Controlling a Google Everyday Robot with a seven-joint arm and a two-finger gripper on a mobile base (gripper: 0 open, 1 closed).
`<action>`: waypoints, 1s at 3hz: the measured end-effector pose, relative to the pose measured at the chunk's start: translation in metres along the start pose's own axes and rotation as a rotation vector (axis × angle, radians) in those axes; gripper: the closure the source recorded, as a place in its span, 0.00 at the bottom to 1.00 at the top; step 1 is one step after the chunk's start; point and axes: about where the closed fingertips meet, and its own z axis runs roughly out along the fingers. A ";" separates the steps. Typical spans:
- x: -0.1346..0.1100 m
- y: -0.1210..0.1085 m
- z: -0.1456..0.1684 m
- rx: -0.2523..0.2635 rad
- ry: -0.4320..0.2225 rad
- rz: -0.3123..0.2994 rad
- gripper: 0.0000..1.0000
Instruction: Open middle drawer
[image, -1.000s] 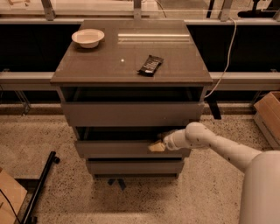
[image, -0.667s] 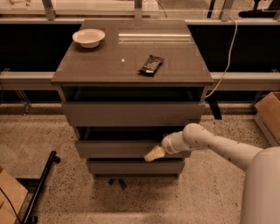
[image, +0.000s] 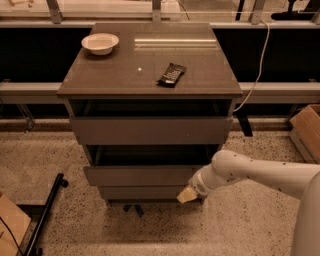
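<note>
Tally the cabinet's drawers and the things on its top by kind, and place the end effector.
Drawers: 3 (top drawer, middle drawer, lowest drawer)
White bowl: 1
Dark packet: 1
End effector: 1, beside the lowest drawer's right end
Total: 6

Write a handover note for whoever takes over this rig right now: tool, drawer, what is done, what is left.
The tool sits low at the right front of the cabinet, just under the right end of the middle drawer, in front of the lowest drawer. Contact unclear.
Middle drawer: pulled partly out, dark gap above its front.
Done: opening begun.
Left: probably pull further, then withdraw.
</note>
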 end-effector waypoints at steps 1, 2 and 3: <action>0.024 0.022 -0.009 -0.013 0.056 0.026 0.64; 0.013 0.040 -0.025 0.027 0.055 -0.032 0.68; -0.023 0.046 -0.044 0.088 -0.013 -0.139 0.44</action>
